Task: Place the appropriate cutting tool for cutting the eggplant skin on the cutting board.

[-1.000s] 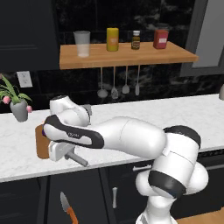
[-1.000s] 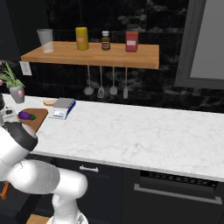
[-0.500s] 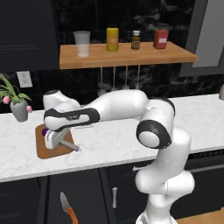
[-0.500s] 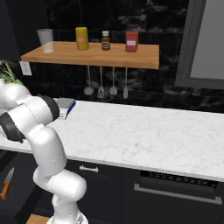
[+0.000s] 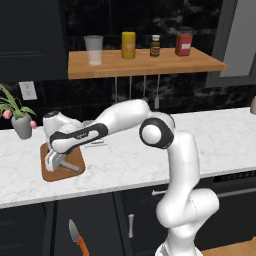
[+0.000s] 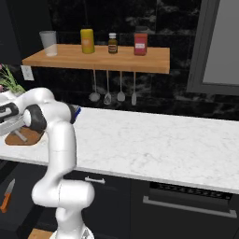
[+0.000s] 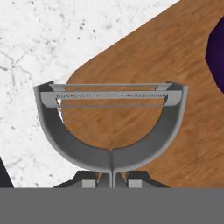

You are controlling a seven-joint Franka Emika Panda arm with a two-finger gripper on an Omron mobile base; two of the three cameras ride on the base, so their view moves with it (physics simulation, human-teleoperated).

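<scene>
Since half a second ago the arm has reached further left over the cutting board (image 5: 50, 172). Gripper (image 5: 51, 162) pinches the peeler (image 7: 111, 120) above it; the eggplant (image 7: 216, 48) is cut off at the frame's edge.

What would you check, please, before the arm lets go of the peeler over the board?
1. Right tool in hand: ok. The gripper holds the peeler, not the orange-handled knife lower down by the dark cabinets.
2. Grip: ok. The fingers are closed on the handle.
3. Peeler over the cutting board: mostly ok. One end of its head overhangs the white counter in the hand view.
4. Clear of the eggplant: ok. It lies off to one side, apart.
5. Peeler touching the board: cannot tell.
</scene>
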